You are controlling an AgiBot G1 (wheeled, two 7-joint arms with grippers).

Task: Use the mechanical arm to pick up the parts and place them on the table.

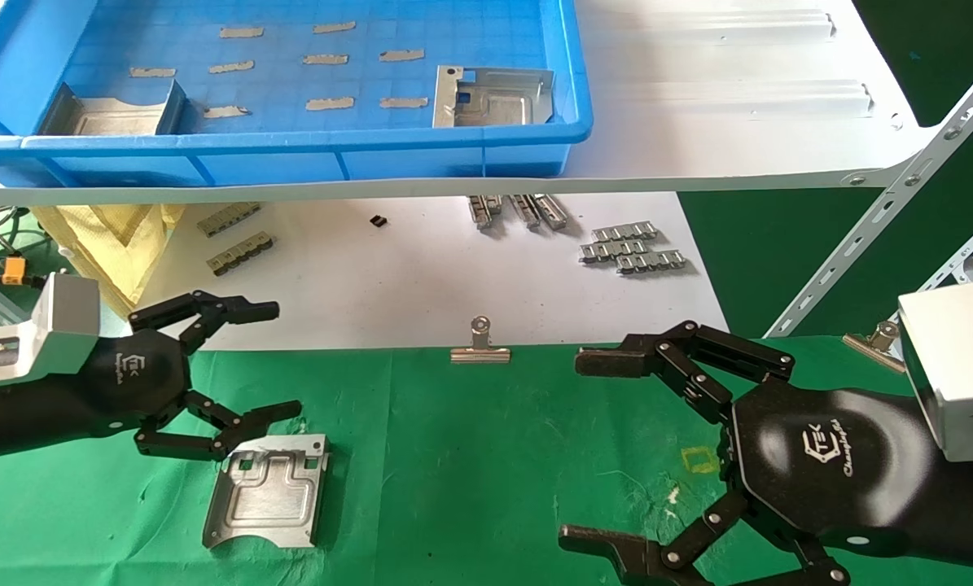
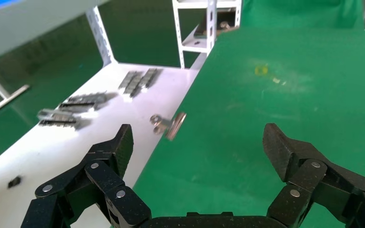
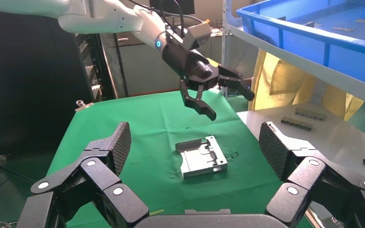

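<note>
One silver sheet-metal part [image 1: 268, 491] lies flat on the green table [image 1: 470, 456]; it also shows in the right wrist view [image 3: 203, 156]. Two more parts sit in the blue tray [image 1: 291, 155], one at its left front [image 1: 111, 114] and one at its right [image 1: 490, 98]. My left gripper [image 1: 273, 364] is open and empty, raised just above and behind the part on the table; its spread fingers [image 2: 116, 147] show over the cloth edge. My right gripper [image 1: 588, 452] is open and empty, high over the table's right side.
The tray stands on a white shelf [image 1: 738, 98] above a lower white surface [image 1: 421, 277] with small ridged metal strips [image 1: 633, 248]. A silver binder clip [image 1: 479, 346] holds the cloth's far edge. A yellow square mark [image 1: 700, 460] lies beside the right hand. Shelf braces [image 1: 885, 212] stand right.
</note>
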